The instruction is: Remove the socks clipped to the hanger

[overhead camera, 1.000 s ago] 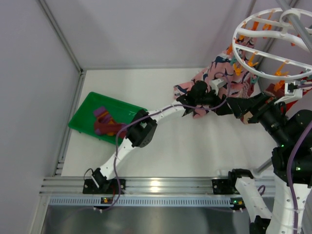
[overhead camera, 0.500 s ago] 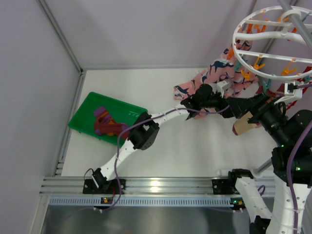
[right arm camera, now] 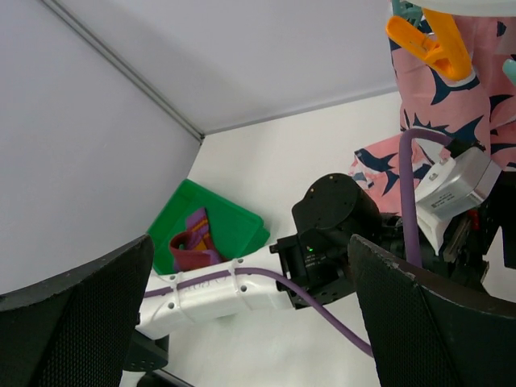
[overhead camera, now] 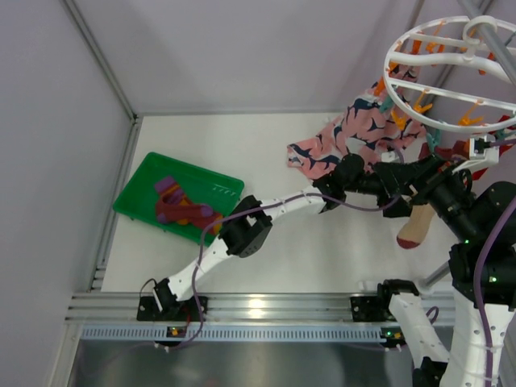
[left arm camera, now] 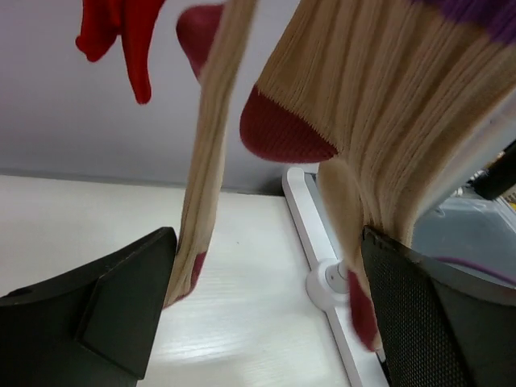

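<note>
- The left gripper stands wide open and grips nothing. A ribbed tan sock hangs between its fingers, close to the finger on the right of the wrist view.
- A second tan sock and a red sock dangle beside it.
- The right gripper is also spread wide and holds nothing.
- The hanger hangs at the upper right, above a pink cloth.
- A maroon sock lies in the green tray.
</note>
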